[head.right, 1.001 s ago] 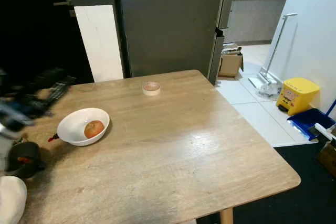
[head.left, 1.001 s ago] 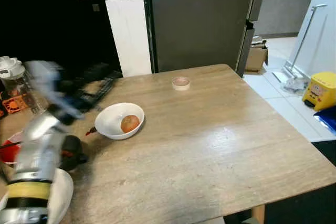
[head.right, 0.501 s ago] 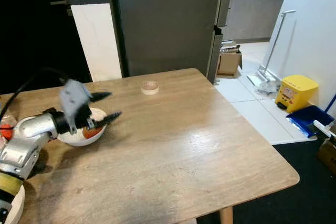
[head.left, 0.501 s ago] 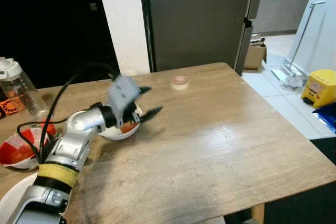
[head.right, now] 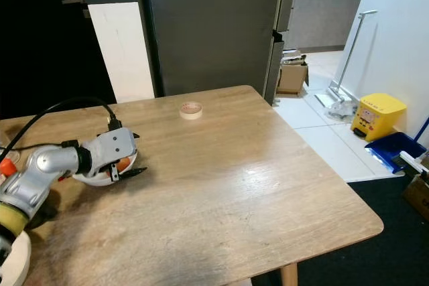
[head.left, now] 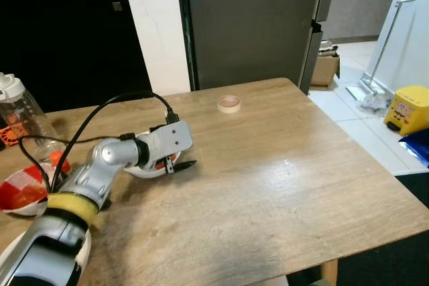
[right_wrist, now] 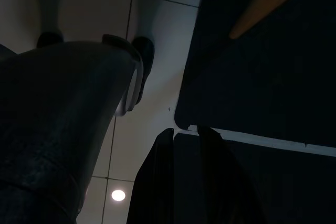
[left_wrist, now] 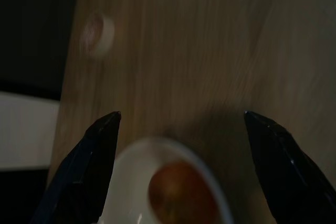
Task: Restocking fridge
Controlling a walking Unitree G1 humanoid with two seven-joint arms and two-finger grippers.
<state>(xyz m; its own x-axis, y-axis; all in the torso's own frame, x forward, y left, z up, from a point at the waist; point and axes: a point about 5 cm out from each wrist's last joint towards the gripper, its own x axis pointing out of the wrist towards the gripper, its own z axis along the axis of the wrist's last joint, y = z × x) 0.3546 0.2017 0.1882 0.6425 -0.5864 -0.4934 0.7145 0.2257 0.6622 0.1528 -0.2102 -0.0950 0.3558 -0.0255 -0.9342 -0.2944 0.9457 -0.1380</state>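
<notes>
Apple (left_wrist: 181, 192) in bowl (left_wrist: 131, 156) between left hand (left_wrist: 181, 124) fingers.

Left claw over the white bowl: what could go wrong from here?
1. The left claw is open wide, one finger beyond the white bowl's rim; closing may catch the rim and tip or drag the light-looking bowl instead of taking the round fruit.
2. The fruit is round and loose in the bowl, so it might roll from the fingers.
3. The arm's black cable loops near the red bowl and bottle; a pull-back could snag them.
</notes>
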